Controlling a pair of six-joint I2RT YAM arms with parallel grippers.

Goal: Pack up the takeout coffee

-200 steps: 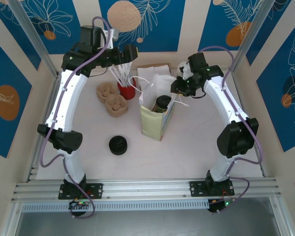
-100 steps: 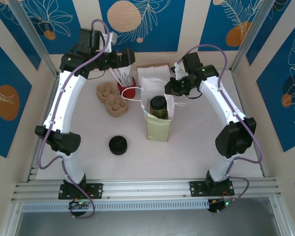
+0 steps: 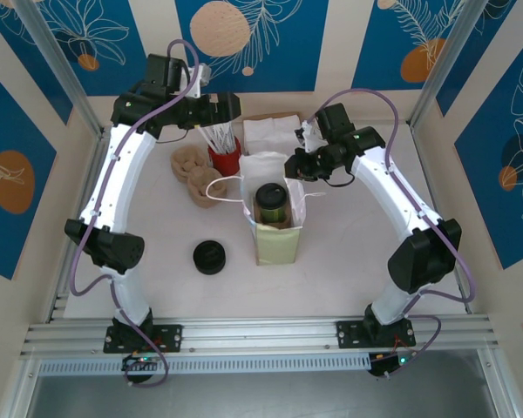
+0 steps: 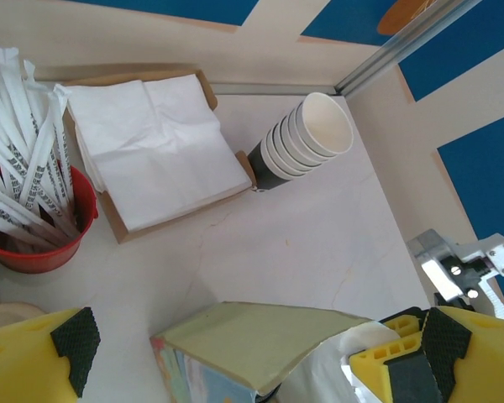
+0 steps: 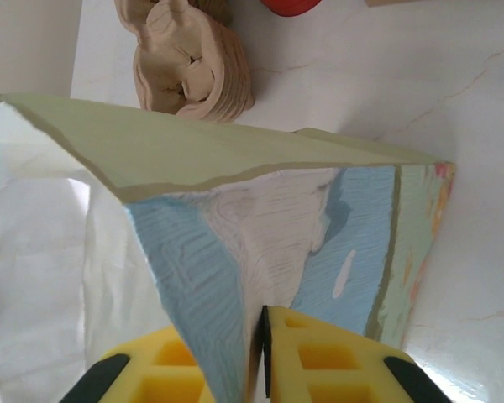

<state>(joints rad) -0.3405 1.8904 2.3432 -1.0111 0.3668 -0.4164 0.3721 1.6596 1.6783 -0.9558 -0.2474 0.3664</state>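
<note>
Inside bag [image 3: 277,248], approx. at its centre, takeout coffee [image 3: 271,202] w/ black lid is seen upright. Bag's far-right rim is pinched btwn pressed-together fingers of right gripper [image 5: 262,357]. Left gripper [image 4: 235,353] is held above & beyond bag's far-left side, jaws spread wide.

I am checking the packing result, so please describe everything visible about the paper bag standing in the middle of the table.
The pale yellow-green paper bag stands upright on the white table, its top open, white inside, with thin white loop handles. A blue-and-green print covers one side. The dark-lidded paper coffee cup sits inside. The right arm's yellow fingers pinch its wall.
</note>
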